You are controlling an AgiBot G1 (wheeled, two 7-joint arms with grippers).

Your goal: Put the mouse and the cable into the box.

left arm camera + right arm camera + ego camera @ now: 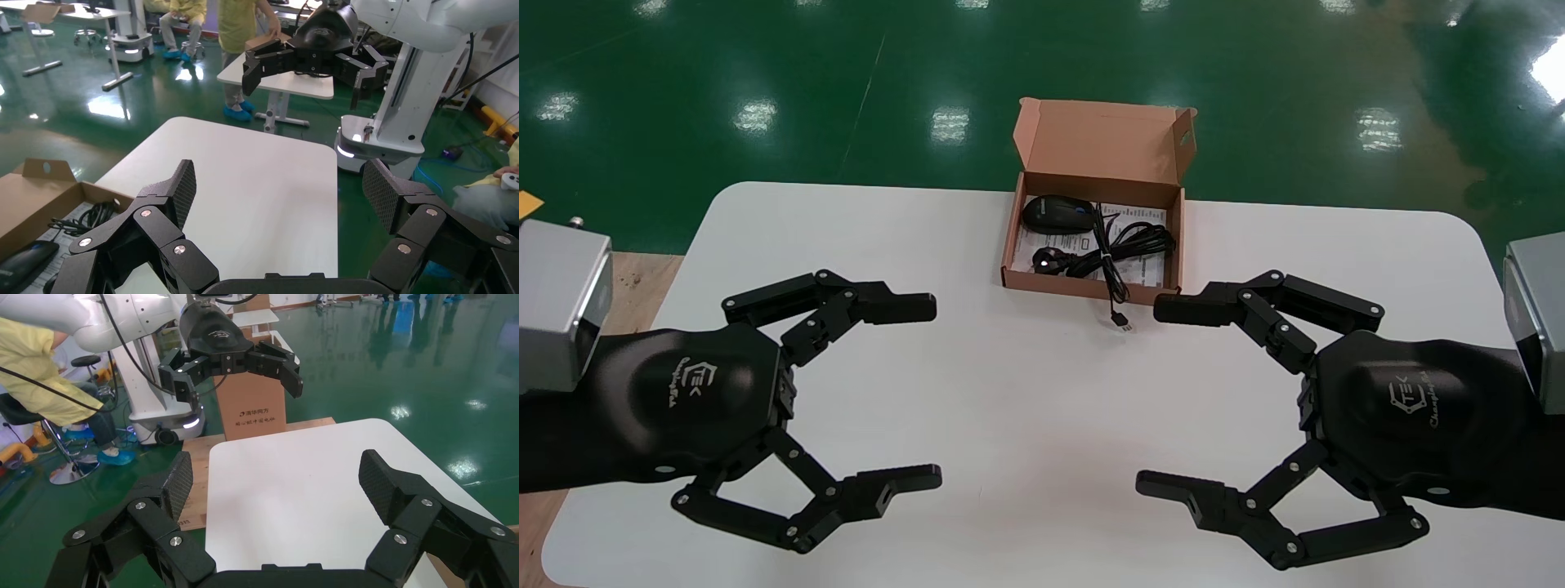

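A brown cardboard box (1012, 237) with its lid raised stands at the table's far middle. Inside it lie a black mouse (1057, 212) and a coiled black cable (1128, 245) on a printed sheet. The cable's plug end (1121, 321) hangs over the box's front wall onto the table. My left gripper (937, 390) hovers open at the near left, empty. Open and empty as well, my right gripper (1147, 396) sits at the near right. In the left wrist view the box (27, 196), the mouse (24, 260) and the cable (85, 218) show beside the left gripper (278, 187).
The white table (1026, 392) has rounded corners and green floor beyond its far edge. A wooden pallet and a cardboard carton (252, 409) stand off the table's left side. People and other tables (281, 79) are in the background.
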